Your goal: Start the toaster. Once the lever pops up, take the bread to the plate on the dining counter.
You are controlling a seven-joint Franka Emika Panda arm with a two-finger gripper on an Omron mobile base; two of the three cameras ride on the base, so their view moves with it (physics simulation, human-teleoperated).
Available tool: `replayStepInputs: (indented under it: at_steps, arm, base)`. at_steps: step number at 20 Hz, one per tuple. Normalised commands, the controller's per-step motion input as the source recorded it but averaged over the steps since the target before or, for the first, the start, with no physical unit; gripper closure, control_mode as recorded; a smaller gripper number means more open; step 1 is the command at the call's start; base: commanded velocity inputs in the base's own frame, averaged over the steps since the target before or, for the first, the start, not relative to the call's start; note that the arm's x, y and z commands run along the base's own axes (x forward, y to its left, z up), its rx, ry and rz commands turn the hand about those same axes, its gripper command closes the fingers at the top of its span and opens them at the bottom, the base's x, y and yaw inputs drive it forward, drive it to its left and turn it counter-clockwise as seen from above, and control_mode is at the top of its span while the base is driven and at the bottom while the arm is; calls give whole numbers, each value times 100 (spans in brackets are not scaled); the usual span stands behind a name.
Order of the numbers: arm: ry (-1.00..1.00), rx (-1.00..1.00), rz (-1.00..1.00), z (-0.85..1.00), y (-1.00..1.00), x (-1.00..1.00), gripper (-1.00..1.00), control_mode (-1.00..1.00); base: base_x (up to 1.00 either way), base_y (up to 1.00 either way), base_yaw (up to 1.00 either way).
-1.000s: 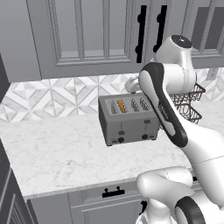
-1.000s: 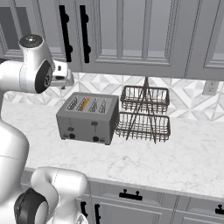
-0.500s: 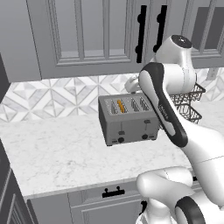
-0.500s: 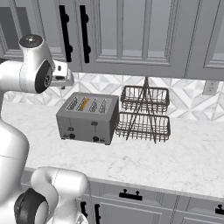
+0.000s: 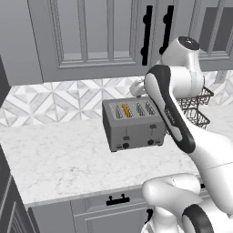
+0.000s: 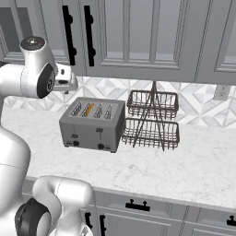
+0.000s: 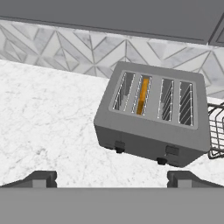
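The grey four-slot toaster (image 5: 134, 125) (image 6: 92, 124) (image 7: 153, 118) stands on the marble worktop near the tiled wall. The bread (image 5: 126, 110) (image 6: 89, 109) (image 7: 142, 96) sits down in its second slot from the left, showing only an orange-brown edge. The lever (image 7: 119, 145) is the left tab on the toaster's front face, above a black knob. My gripper (image 7: 111, 180) hovers above and in front of the toaster, open and holding nothing, well clear of the lever. The plate and the dining counter are out of view.
A two-tier wire rack (image 6: 152, 120) (image 5: 195, 107) stands just right of the toaster, almost touching it. Grey upper cabinets with black handles (image 6: 78, 34) hang over the worktop. Bare marble (image 5: 59, 154) stretches left of and in front of the toaster.
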Motion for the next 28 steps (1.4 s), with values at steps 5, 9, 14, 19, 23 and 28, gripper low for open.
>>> replayStepInputs:
  at_steps: [5, 9, 14, 19, 23, 28]
  arm:
    - [0, 0, 0, 0, 0, 0, -100, -100]
    - [0, 0, 0, 0, 0, 0, -100, -100]
    - [0, 0, 0, 0, 0, 0, -100, -100]
    - [0, 0, 0, 0, 0, 0, -100, -100]
    - [0, 0, 0, 0, 0, 0, -100, -100]
    - [0, 0, 0, 0, 0, 0, -100, -100]
  base:
    - [0, 0, 0]
    - [0, 0, 0]
    - [0, 0, 0]
    - [0, 0, 0]
    - [0, 0, 0]
    - [0, 0, 0]
